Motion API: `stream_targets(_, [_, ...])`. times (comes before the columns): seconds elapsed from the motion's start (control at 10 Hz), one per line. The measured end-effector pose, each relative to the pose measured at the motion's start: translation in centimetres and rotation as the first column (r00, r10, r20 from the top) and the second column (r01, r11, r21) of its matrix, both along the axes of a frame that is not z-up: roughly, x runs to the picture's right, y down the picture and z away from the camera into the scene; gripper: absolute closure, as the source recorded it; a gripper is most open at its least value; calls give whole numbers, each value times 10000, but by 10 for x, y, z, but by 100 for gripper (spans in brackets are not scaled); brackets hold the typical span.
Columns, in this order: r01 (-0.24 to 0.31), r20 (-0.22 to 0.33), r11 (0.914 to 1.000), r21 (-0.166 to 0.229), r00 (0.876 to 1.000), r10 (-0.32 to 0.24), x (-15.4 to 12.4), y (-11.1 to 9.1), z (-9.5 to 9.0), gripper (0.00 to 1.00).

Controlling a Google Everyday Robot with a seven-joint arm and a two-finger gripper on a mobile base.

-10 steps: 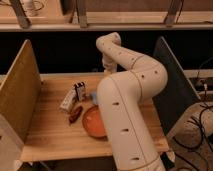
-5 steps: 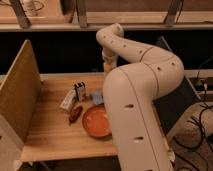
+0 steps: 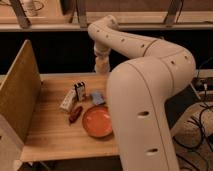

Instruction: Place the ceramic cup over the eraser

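Note:
My gripper (image 3: 101, 66) hangs at the tip of the big white arm, above the back edge of the wooden table (image 3: 50, 135). A small pale tapered shape there looks like the ceramic cup (image 3: 102, 63), with the gripper shut on it. Lower down, a small blue-grey block that I take for the eraser (image 3: 97, 97) lies on the table, just in front of the cup. The arm's bulky links hide the table's right part.
An orange plate (image 3: 97, 121) lies in front of the eraser. To its left are a white oblong box (image 3: 67, 100), a dark upright box (image 3: 80, 91) and a red-brown item (image 3: 75, 114). A tall wooden panel (image 3: 19, 95) walls the left side. Cables (image 3: 202, 125) lie on the right.
The arm's big links have swung toward the right and now fill more of the picture. Its tip has stayed above the back of the table.

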State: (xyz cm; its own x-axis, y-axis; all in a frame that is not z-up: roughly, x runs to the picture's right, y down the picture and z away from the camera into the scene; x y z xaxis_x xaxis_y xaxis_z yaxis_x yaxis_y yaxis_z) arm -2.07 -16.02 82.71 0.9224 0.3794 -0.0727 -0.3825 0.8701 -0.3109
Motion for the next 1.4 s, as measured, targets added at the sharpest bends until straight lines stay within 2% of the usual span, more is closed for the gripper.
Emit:
stream_targets(0.2, [586,652,9979,-293,9963,-566,-35,18,-14,100])
stream_targets(0.4, [869,995,9953,-415,9916,-824,-54,30,-25,100])
stream_targets(0.9, [872,1000,9953,-423,9916,-826,-55,31,-25,100])
stream_targets(1.1, [874,1107,9958,-269,9903,-839,-59,25,-26,100])
stream_targets(1.4, [1395,1451,9901,176,9794,-1406,-83,12,-34,100])
